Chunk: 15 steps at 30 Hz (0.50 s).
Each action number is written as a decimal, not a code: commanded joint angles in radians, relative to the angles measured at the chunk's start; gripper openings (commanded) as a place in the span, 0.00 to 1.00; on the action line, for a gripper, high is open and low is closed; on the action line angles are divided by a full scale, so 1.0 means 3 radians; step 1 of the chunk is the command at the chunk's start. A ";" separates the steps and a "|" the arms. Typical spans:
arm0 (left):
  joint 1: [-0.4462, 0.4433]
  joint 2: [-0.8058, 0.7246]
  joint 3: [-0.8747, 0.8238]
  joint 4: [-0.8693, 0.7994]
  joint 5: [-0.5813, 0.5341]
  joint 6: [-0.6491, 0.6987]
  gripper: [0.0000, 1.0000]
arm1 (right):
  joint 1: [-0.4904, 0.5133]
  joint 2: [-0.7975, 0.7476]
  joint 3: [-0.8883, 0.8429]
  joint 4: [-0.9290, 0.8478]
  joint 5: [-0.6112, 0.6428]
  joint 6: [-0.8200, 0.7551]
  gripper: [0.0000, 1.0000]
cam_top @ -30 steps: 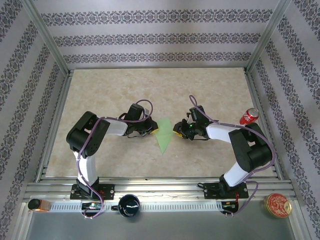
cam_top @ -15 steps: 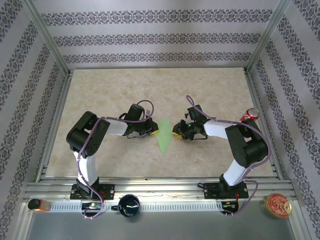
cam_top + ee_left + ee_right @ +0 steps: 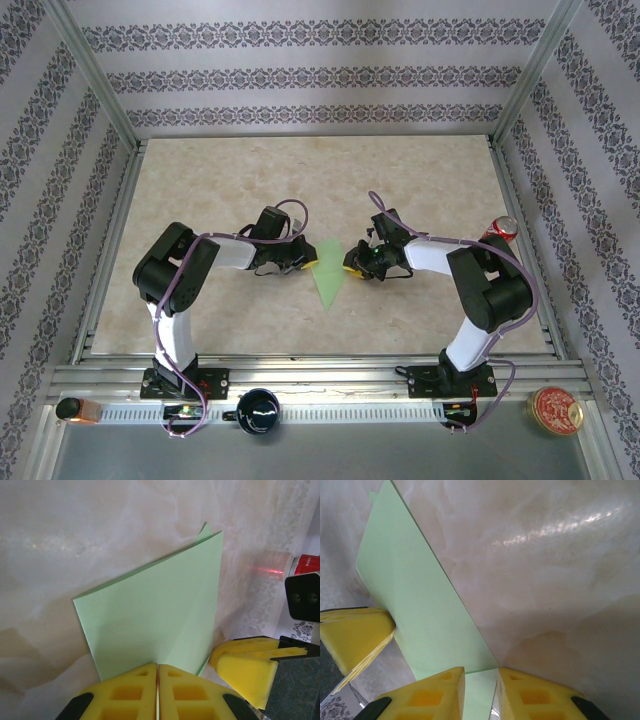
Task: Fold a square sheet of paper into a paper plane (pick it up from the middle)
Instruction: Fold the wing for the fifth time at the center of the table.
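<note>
While the left arm [image 3: 178, 268] keeps the place it held a second ago, we see that the right arm [image 3: 487, 288] has swung its elbow inward, so that it now covers part of the red can [image 3: 503, 226]. The right gripper [image 3: 351, 266] has edged closer to the folded sheet of paper [image 3: 327, 278], which has not moved. Both arms are bent at the elbow, with their forearms reaching low over the table [image 3: 200, 190] and their wrists facing each other. The pale green sheet lies flat between the two grippers, folded to a point that aims back toward the arm bases. The left gripper [image 3: 306, 264] has its jaws pressed together, and the sheet's edge meets their seam. We cannot tell whether it is pinched there. The right jaws stand slightly apart, with a corner of the sheet lying in the gap. The can's lettering is too small for us to read.
</note>
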 commanded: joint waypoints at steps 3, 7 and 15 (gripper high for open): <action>-0.0003 0.0045 0.0058 -0.0101 0.0039 0.0080 0.09 | 0.0120 0.0029 0.0054 0.0235 -0.0127 0.0059 0.25; -0.0006 0.0107 0.0017 -0.0086 -0.0010 0.0115 0.08 | 0.0102 -0.0024 0.0019 0.0343 -0.0161 0.0063 0.25; -0.0005 0.0139 -0.0075 -0.0112 -0.0063 0.0171 0.06 | -0.0171 -0.0058 0.0189 0.0054 0.0044 -0.0327 0.26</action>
